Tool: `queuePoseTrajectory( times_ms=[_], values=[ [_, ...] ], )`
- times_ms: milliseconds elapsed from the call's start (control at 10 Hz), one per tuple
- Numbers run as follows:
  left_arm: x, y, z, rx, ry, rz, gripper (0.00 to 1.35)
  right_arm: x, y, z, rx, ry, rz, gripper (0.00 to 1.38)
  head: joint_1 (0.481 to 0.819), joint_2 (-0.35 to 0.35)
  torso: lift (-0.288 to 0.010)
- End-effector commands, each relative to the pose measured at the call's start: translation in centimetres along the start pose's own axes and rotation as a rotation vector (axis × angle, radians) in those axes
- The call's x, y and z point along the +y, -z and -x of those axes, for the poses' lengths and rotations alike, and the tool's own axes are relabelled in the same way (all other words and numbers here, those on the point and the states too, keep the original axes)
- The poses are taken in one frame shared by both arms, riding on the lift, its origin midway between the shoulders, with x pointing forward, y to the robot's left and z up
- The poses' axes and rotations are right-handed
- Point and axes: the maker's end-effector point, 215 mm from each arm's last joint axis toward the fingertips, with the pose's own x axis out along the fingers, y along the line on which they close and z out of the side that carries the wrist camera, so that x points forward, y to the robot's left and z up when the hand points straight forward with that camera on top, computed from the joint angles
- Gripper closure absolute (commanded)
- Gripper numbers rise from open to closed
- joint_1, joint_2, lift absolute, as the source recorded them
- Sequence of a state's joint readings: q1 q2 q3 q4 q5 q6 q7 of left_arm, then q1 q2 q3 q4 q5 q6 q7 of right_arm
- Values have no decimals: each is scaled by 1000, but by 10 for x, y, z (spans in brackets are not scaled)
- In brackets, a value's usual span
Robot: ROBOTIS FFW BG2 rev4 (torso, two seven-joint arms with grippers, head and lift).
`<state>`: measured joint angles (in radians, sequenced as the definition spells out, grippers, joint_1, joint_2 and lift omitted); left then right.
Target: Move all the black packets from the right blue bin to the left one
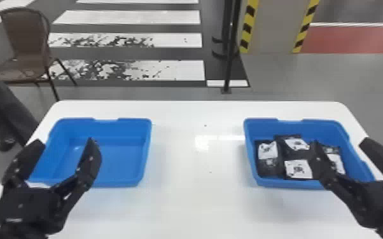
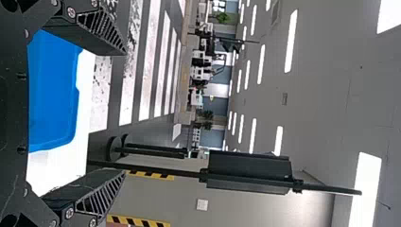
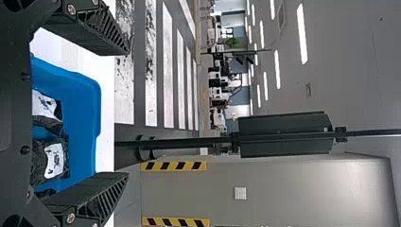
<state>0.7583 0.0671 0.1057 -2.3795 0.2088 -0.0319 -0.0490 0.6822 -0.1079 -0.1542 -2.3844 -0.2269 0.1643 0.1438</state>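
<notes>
My left gripper (image 1: pixel 66 143) stands open over the left blue bin (image 1: pixel 124 183), which holds no packets. On the right, my open right gripper (image 1: pixel 342 143) is above the right blue bin (image 1: pixel 283 183), one finger hiding part of its contents. Several black packets (image 1: pixel 266 167) with white labels lie in that bin, some overlapping. In the left wrist view my left gripper (image 2: pixel 125 111) has its fingers wide apart, with the left bin (image 2: pixel 54 94) beyond. The right wrist view has my right gripper (image 3: pixel 128 113) with nothing between its fingers, and packets (image 3: pixel 55 161) inside the right bin (image 3: pixel 85 113).
Both bins rest on a white table (image 1: pixel 197 190), a wide gap between them. Behind the table are a black pole (image 1: pixel 230 57) and, at the back left, a brown chair (image 1: pixel 25 41). A person's leg (image 1: pixel 3 105) is beside the table's left edge.
</notes>
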Motion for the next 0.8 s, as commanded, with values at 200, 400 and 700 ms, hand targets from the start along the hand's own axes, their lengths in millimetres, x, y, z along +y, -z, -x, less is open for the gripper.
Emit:
queuePoseTrajectory(
  times_ms=[200,400,700],
  values=[
    [0,0,-1,0,1,0,148,-1,-1,0,-3,2,-3,111,695,7,-140],
    [-1,0,-1,0,2,2,150,0,-2,-1,-5,1,-4,111,695,7,-140],
    [-2,1,-1,3,5,1,150,1,-5,-1,-10,-1,-4,111,695,5,-140]
  ],
)
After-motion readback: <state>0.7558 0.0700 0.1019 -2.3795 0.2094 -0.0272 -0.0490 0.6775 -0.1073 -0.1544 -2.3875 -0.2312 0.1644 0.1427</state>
